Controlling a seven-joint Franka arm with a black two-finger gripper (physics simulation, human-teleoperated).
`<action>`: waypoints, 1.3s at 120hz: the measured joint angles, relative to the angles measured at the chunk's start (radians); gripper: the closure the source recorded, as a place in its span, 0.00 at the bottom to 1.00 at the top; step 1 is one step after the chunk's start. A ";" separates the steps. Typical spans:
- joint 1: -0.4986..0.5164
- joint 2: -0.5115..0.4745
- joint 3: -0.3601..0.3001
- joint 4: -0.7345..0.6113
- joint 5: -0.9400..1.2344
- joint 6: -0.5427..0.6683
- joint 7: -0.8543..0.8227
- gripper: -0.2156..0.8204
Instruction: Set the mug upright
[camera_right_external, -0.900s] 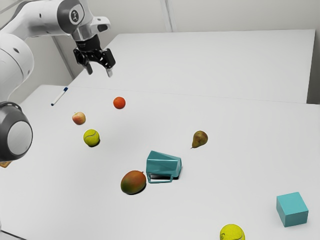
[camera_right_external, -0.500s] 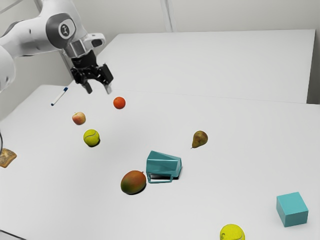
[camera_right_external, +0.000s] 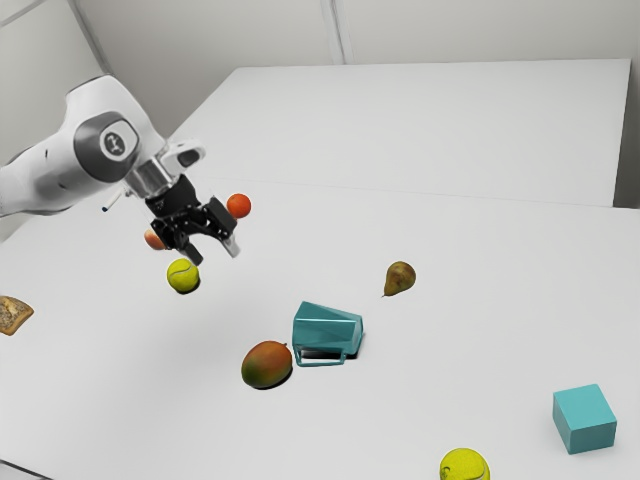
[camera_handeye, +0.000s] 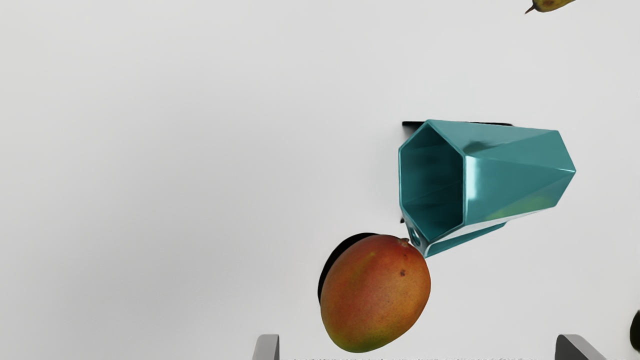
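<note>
The black gripper (camera_right_external: 216, 256) hangs above the table near the tennis ball, on the exterior view's left side, away from the mug. In the wrist view its fingers stand wide apart, and the gripper (camera_handeye: 417, 347) is open and empty. A teal faceted mug (camera_right_external: 327, 328) lies on its side, its handle toward the exterior view's bottom edge. Looking from the hand, the mouth of the mug (camera_handeye: 510, 175) is visible, with the handle partly hidden beneath the body. A mango (camera_right_external: 267, 364) lies close beside the handle and mouth; whether the mango (camera_handeye: 376, 295) touches the mug is unclear.
A pear (camera_right_external: 400, 277) lies beyond the mug. Around the arm are a tennis ball (camera_right_external: 183, 275), a red-orange fruit (camera_right_external: 238, 206), an apple (camera_right_external: 154, 239) and a pen (camera_right_external: 112, 200). Bread (camera_right_external: 13, 315), a teal block (camera_right_external: 585, 419) and a second tennis ball (camera_right_external: 465, 465) lie farther off.
The arm has swung down in the exterior view, bringing the gripper lower, to just above the first tennis ball. It now partly covers the apple and pen. Mug and mango have stayed where they were.
</note>
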 joint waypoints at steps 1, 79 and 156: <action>0.000 0.000 0.000 -0.007 -0.007 0.002 0.002 0.21; -0.057 0.198 -0.001 -0.130 -0.575 0.212 0.379 0.21; -0.104 0.277 -0.004 -0.132 -0.819 0.191 0.677 0.21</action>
